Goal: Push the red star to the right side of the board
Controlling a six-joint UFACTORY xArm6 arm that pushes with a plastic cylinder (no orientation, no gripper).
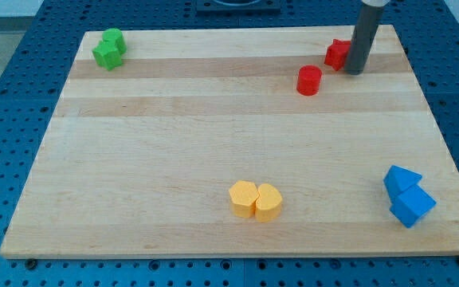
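My tip [355,72] rests on the wooden board [213,135] near the view's top right corner, at the lower end of the straight dark rod [364,36] that comes down from the view's top edge. The arm carries no claw, so no opening can be told. The red star [337,53] lies just to the view's left of the rod, touching it or nearly so (the rod hides the star's right edge, so I cannot tell which). The star therefore sits in the right part of the board, close to the top edge. A red cylinder [309,80] stands a little below and to the left of the star, apart from it and apart from my tip. In the view's top left corner two green blocks [109,49], a star and a cylinder, lie together, well apart from everything else. Near the bottom edge, about midway across, two yellow blocks [256,199] sit side by side and touching, the left one hexagonal in outline and the right one heart-shaped. Toward the bottom right corner two blue blocks [407,195] are pressed together, the upper one looking triangular and the lower one box-like. The board lies on a blue perforated counter [14,119] that shows on all sides of it.
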